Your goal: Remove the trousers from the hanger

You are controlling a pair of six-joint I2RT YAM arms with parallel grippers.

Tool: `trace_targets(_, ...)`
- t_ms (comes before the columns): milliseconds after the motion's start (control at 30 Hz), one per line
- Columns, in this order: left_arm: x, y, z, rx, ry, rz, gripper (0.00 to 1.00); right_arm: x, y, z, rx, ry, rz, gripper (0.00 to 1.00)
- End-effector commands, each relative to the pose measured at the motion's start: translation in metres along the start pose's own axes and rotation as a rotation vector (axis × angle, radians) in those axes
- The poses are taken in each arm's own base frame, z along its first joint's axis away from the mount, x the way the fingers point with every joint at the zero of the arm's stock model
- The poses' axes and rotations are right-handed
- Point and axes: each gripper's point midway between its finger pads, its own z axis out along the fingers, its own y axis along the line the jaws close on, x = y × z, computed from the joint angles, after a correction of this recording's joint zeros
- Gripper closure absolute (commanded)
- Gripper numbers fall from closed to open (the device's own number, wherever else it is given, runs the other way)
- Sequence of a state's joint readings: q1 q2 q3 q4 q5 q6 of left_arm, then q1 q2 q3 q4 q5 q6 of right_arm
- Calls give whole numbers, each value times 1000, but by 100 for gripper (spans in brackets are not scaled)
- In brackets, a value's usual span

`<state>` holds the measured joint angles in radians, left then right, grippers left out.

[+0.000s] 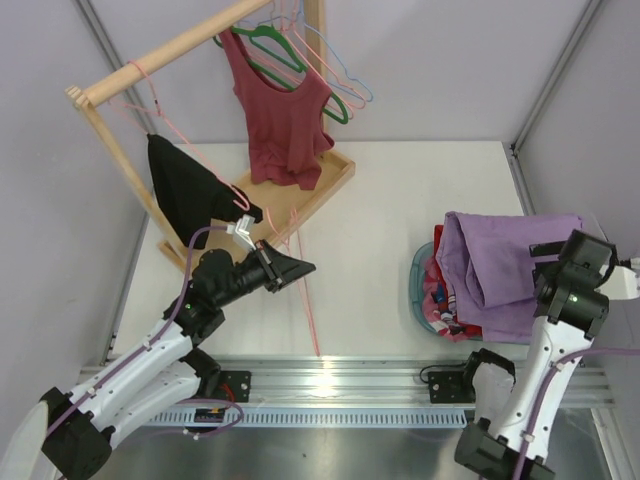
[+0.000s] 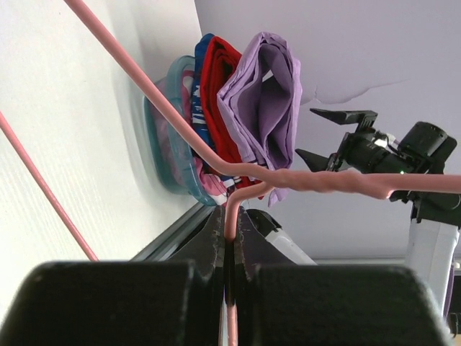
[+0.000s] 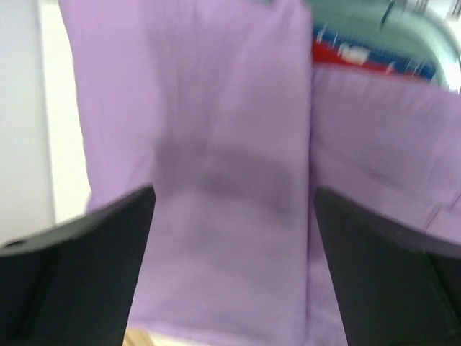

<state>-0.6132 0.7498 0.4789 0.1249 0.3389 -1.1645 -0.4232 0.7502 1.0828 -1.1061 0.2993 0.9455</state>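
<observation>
The lilac trousers [image 1: 497,268] lie folded on top of the heap in the basket [image 1: 417,275] at the right, off the hanger. My left gripper [image 1: 298,268] is shut on the thin pale pink hanger [image 1: 309,312], whose wire slants down toward the table's near edge. In the left wrist view the hanger [image 2: 317,180] is pinched between my left gripper's [image 2: 232,220] jaws, with the trousers [image 2: 263,101] beyond. My right gripper [image 1: 548,265] hovers over the trousers. The right wrist view is filled by the blurred trousers [image 3: 230,144], and my right gripper [image 3: 234,193] is open, holding nothing.
A wooden rack [image 1: 160,52] stands at the back left with a maroon top [image 1: 285,115] on a green hanger, a light blue hanger and a black garment [image 1: 188,190]. The basket also holds red and patterned clothes [image 2: 209,94]. A metal rail [image 1: 330,380] runs along the near edge.
</observation>
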Motion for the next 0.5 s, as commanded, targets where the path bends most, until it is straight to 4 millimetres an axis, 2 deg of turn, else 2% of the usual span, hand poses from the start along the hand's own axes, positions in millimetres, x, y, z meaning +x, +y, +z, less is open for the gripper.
trace_targets(0, -6, -23, -2, 64, -16, 1, 100, 9, 16, -17, -148, 112, -19, 1)
trace_targets(33, -5, -24, -2, 65, -10, 2, 100, 23, 8, -8, -128, 154, -7, 1)
trace_targets(133, -5, -25, -3, 63, -8, 6, 100, 44, 4, -7, -165, 220, 61, 3)
trace_targets(267, -4, -23, -4, 61, -12, 0, 100, 40, 3, -12, -184, 196, 47, 5)
trace_targets(367, -3, -23, -5, 65, -8, -7, 100, 50, 3, -6, -188, 239, 70, 7)
trace_targets(467, -3, -24, -5, 65, -8, -7, 100, 51, 4, -1, -206, 224, 90, 9)
